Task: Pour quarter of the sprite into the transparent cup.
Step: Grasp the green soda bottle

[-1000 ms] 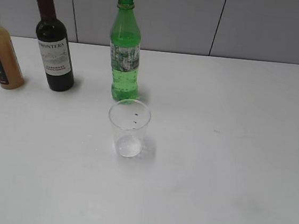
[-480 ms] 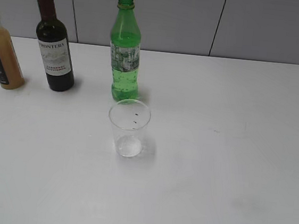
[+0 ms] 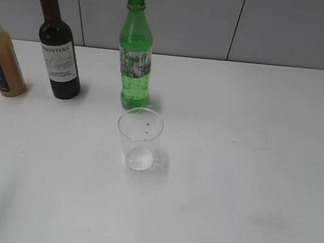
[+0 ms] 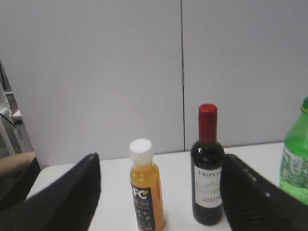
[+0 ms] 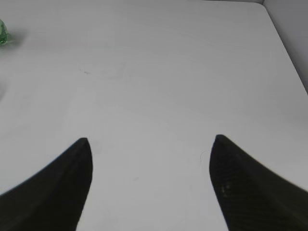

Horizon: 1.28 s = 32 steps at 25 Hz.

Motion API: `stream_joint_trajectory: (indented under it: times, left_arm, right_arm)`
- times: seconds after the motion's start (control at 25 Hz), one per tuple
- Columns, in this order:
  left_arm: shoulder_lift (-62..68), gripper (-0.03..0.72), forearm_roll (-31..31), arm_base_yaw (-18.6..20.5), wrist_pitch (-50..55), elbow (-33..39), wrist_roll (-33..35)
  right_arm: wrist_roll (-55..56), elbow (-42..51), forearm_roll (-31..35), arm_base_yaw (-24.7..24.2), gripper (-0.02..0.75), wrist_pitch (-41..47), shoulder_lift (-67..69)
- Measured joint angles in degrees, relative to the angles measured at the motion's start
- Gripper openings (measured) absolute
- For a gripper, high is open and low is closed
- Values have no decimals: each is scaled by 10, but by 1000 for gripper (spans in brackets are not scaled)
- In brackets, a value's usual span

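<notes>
The sprite (image 3: 136,55), a green plastic bottle with no cap, stands upright at the back of the white table; its edge shows at the right of the left wrist view (image 4: 297,163) and a sliver at the left of the right wrist view (image 5: 3,32). The transparent cup (image 3: 140,138) stands upright just in front of it and looks empty. Neither gripper shows in the exterior view. My left gripper (image 4: 159,161) is open and empty, facing the bottles from a distance. My right gripper (image 5: 150,142) is open and empty above bare table.
A dark wine bottle with a red cap (image 3: 58,47) (image 4: 208,171) and an orange juice bottle (image 3: 1,55) (image 4: 146,185) stand left of the sprite. A grey panelled wall (image 3: 219,17) runs behind the table. The table's right edge (image 5: 284,43) shows in the right wrist view.
</notes>
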Motion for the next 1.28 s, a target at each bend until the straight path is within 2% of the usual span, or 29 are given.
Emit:
stream_joint_trajectory:
  times: [0.12, 0.24, 0.36, 0.52, 0.72, 0.84, 1.08, 1.28]
  left_arm:
    - [66, 589, 0, -26, -98, 0, 0]
    - [132, 589, -2, -71, -174, 0, -6]
    - [191, 589, 0, -126, -231, 0, -18]
    - [272, 589, 23, -168, -296, 0, -45]
    - [353, 589, 177, -172, -406, 0, -209]
    - [402, 589, 258, -172, -467, 0, -265]
    - [489, 589, 355, -164, -527, 0, -285]
    - [547, 589, 376, -148, -581, 0, -287]
  right_arm:
    - [0, 0, 0, 0, 585, 0, 0]
    - [0, 0, 0, 0, 585, 0, 0]
    - [0, 0, 0, 0, 585, 0, 0]
    - [0, 0, 0, 0, 585, 0, 0]
    - [0, 0, 0, 0, 585, 0, 0]
    - [0, 0, 0, 0, 585, 0, 0]
    - [0, 0, 0, 0, 585, 0, 0]
    - [0, 0, 0, 0, 585, 0, 0]
